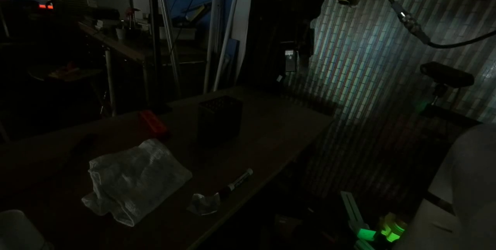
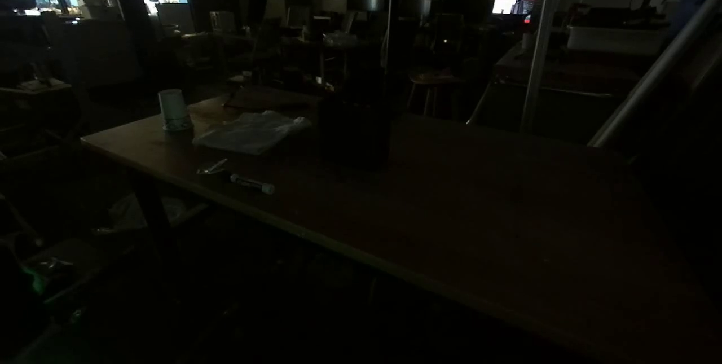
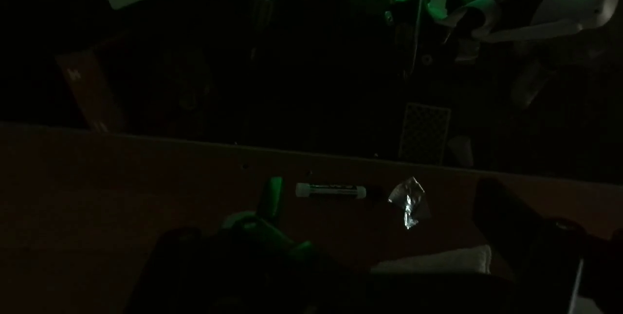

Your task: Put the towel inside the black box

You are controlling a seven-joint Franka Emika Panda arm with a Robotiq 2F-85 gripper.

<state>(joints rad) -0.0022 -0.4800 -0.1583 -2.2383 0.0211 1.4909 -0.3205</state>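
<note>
The pale towel (image 1: 139,182) lies loosely spread on the table in an exterior view. It also shows in an exterior view (image 2: 254,131), and its edge shows low in the wrist view (image 3: 440,259). The black box (image 1: 219,122) stands upright on the table beyond the towel; it is a dark shape in an exterior view (image 2: 355,134) and does not show in the wrist view. My gripper (image 3: 383,194) is open, its fingers wide apart with nothing held. In an exterior view the gripper (image 1: 292,64) hangs high above the table's far end, away from the towel and very dark.
A marker (image 1: 240,179) and a crumpled shiny wrapper (image 1: 204,204) lie near the table edge. A red object (image 1: 154,124) lies between towel and box at the back. A cup (image 2: 174,110) stands at the table's end. The scene is very dark.
</note>
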